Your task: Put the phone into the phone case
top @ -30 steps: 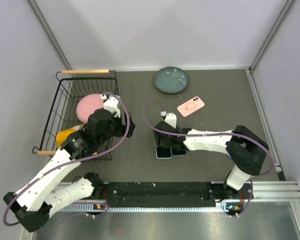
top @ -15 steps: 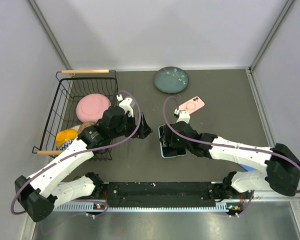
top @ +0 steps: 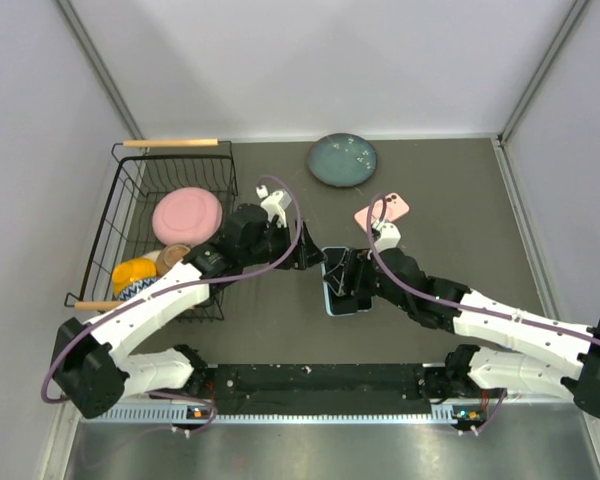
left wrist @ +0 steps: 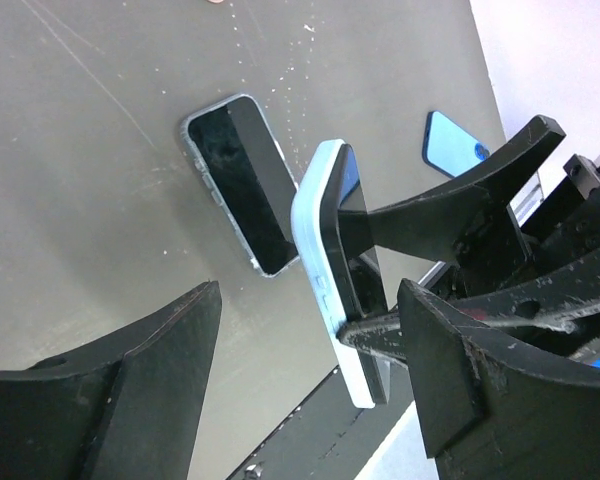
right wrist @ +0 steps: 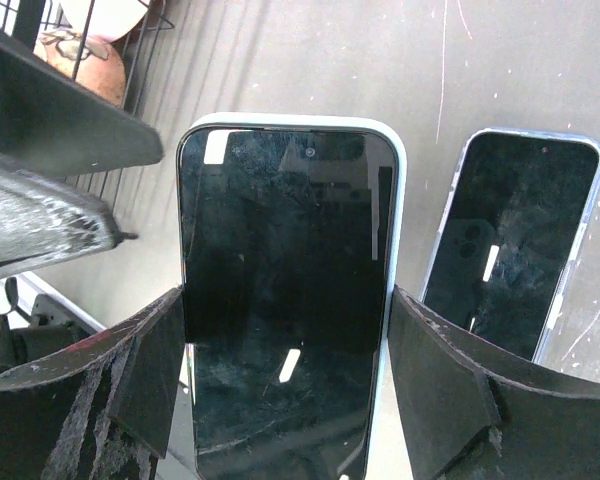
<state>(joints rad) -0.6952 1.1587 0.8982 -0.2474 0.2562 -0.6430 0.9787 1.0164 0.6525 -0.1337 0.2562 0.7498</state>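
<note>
My right gripper [right wrist: 285,390] is shut on a black-screened phone in a light blue shell [right wrist: 285,290] and holds it tilted above the table. The phone also shows edge-on in the left wrist view [left wrist: 325,260] and in the top view [top: 346,298]. My right gripper shows in the top view [top: 342,272]. My left gripper [left wrist: 310,300] is open and empty, its jaws just short of the held phone, also seen from above [top: 315,255]. A second dark slab with a clear bluish rim [right wrist: 510,250] lies flat on the table beside it [left wrist: 242,185]. A pink phone case [top: 383,212] lies farther back.
A wire basket [top: 130,230] at the left holds a pink plate [top: 187,214] and other items. A dark teal plate [top: 342,160] sits at the back. A blue flat item [left wrist: 450,145] lies on the table behind the right arm.
My right gripper has lifted the light-blue-shelled phone off the table and carried it a little right. My left arm has swung right from the basket to the phone.
</note>
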